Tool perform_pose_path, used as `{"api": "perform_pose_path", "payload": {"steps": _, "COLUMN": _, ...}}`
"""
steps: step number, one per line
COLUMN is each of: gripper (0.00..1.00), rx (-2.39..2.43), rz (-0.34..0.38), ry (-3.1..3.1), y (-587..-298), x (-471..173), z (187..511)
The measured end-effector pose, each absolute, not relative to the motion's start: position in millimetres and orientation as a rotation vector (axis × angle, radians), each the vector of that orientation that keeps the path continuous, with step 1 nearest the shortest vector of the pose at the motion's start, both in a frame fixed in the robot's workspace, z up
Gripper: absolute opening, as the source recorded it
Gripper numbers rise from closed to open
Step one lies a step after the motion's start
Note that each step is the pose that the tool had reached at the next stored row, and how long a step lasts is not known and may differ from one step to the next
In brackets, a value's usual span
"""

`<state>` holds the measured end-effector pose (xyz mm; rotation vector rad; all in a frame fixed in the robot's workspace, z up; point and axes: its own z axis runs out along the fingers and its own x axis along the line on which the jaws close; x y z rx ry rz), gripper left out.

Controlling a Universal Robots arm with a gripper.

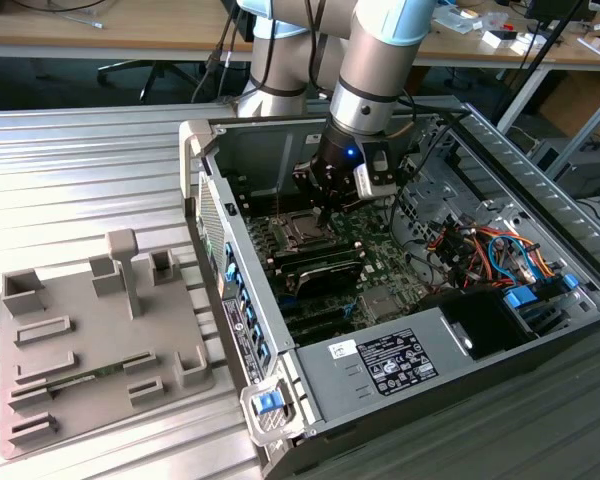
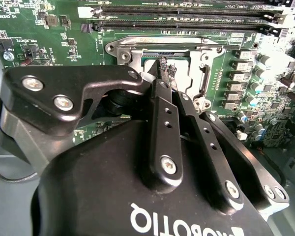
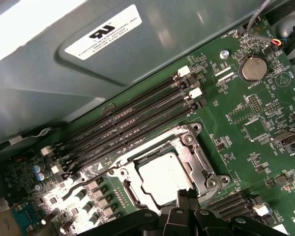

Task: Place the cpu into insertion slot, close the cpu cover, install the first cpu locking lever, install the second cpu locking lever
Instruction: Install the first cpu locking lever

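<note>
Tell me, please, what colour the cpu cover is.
The cpu cover is silvery, best in the first wrist view.

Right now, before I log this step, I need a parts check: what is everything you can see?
computer case: one, grey, open, on the slatted table
fixture tray: one, grey, at the exterior view's left of the case
cpu: one, silvery top, in the socket
cpu cover: one, silvery frame, down around the cpu
memory slots: several, black, beside the socket
coin battery: one, silvery, on the green board
cables: bundle, blue and orange, case's exterior-view right
arm: one, grey, reaching into the case
gripper: one, black, shut, at the socket
</note>
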<state>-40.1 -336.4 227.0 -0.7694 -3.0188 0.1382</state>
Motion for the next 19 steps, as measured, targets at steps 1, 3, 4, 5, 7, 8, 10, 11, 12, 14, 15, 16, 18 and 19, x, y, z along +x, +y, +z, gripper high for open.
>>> {"api": "perform_pose_path", "payload": {"steps": 1, "gripper": 0.11, "rx": -0.767, "rz": 0.138, "ry": -3.020, "y": -336.4, "x": -40.1, "z": 226.9}}
{"api": "perform_pose_path", "payload": {"steps": 3, "gripper": 0.11, "rx": -0.759, "rz": 0.138, "ry": -3.022, "y": -336.4, "x": -40.1, "z": 227.0}}
{"api": "perform_pose_path", "payload": {"steps": 4, "gripper": 0.11, "rx": -0.754, "rz": 0.138, "ry": -3.023, "y": -336.4, "x": -40.1, "z": 227.0}}
{"api": "perform_pose_path", "payload": {"steps": 5, "gripper": 0.11, "rx": -0.751, "rz": 0.138, "ry": -3.024, "y": -336.4, "x": -40.1, "z": 227.0}}
{"api": "perform_pose_path", "payload": {"steps": 7, "gripper": 0.11, "rx": -0.743, "rz": 0.139, "ry": -3.026, "y": -336.4, "x": -40.1, "z": 227.0}}
{"api": "perform_pose_path", "payload": {"steps": 8, "gripper": 0.11, "rx": -0.741, "rz": 0.139, "ry": -3.027, "y": -336.4, "x": -40.1, "z": 227.0}}
{"api": "perform_pose_path", "payload": {"steps": 10, "gripper": 0.11, "rx": -0.731, "rz": 0.139, "ry": -3.029, "y": -336.4, "x": -40.1, "z": 227.0}}
{"api": "perform_pose_path", "payload": {"steps": 11, "gripper": 0.11, "rx": -0.728, "rz": 0.139, "ry": -3.030, "y": -336.4, "x": -40.1, "z": 227.0}}
{"api": "perform_pose_path", "payload": {"steps": 12, "gripper": 0.11, "rx": -0.725, "rz": 0.139, "ry": -3.031, "y": -336.4, "x": -40.1, "z": 226.9}}
{"api": "perform_pose_path", "payload": {"steps": 14, "gripper": 0.11, "rx": -0.716, "rz": 0.139, "ry": -3.033, "y": -336.4, "x": -40.1, "z": 226.9}}
{"api": "perform_pose_path", "payload": {"steps": 15, "gripper": 0.11, "rx": -0.711, "rz": 0.139, "ry": -3.035, "y": -336.4, "x": -40.1, "z": 227.0}}
{"api": "perform_pose_path", "payload": {"steps": 16, "gripper": 0.11, "rx": -0.706, "rz": 0.139, "ry": -3.036, "y": -336.4, "x": -40.1, "z": 226.9}}
{"api": "perform_pose_path", "payload": {"steps": 18, "gripper": 0.11, "rx": -0.697, "rz": 0.139, "ry": -3.039, "y": -336.4, "x": -40.1, "z": 227.0}}
{"api": "perform_pose_path", "payload": {"steps": 19, "gripper": 0.11, "rx": -0.693, "rz": 0.139, "ry": -3.040, "y": -336.4, "x": -40.1, "z": 227.0}}
